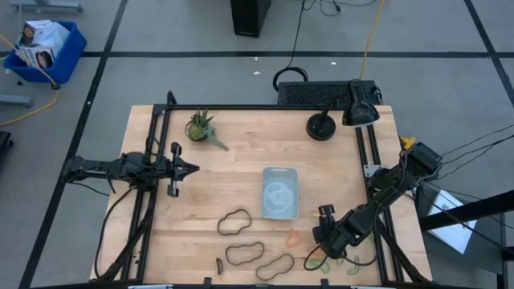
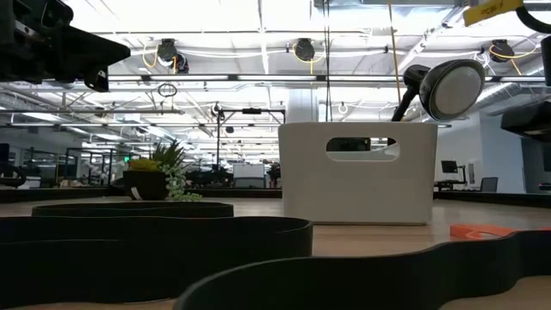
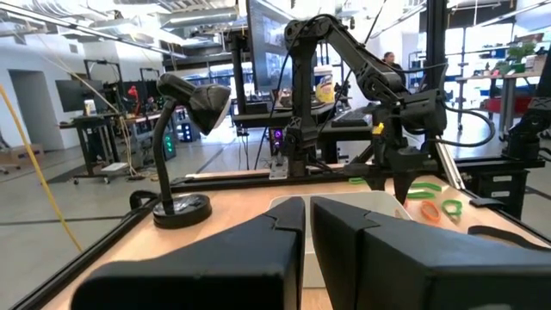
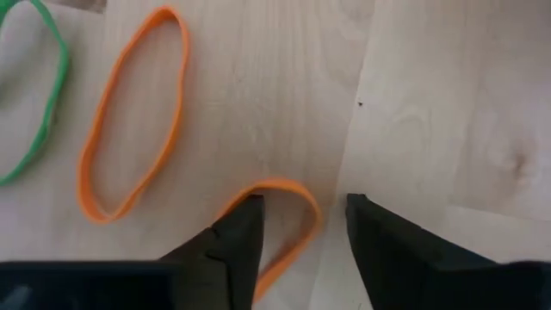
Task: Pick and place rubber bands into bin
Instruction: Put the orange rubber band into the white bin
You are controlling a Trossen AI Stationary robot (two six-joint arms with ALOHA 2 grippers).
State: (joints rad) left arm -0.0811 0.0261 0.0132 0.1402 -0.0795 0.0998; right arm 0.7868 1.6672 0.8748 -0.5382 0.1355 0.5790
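Observation:
The pale bin [image 1: 279, 193] stands mid-table and also shows in the low view [image 2: 357, 172]. Dark rubber bands [image 1: 234, 221] [image 1: 245, 254] [image 1: 275, 265] lie flat near the front edge. Orange bands [image 1: 293, 237] and green bands [image 1: 317, 261] lie front right. My right gripper [image 4: 301, 215] is open, pointing down, with its fingers either side of one end of an orange band [image 4: 284, 194]. Another orange band [image 4: 133, 112] and a green band [image 4: 34, 86] lie beside it. My left gripper [image 1: 189, 168] is shut and empty, above the table's left side. My right gripper comes from above with one end of the orange band's loop [image 4: 297, 202] between its open fingers. The band lies flat on the wood. I cannot tell whether a fingertip [image 4: 250, 211] touches it.
A small potted plant [image 1: 202, 128] stands at the far left and a black desk lamp [image 1: 321, 126] at the far right. A bright blue crate [image 1: 44, 48] sits on the floor beyond the table. Bare wood lies between the bin and my left gripper.

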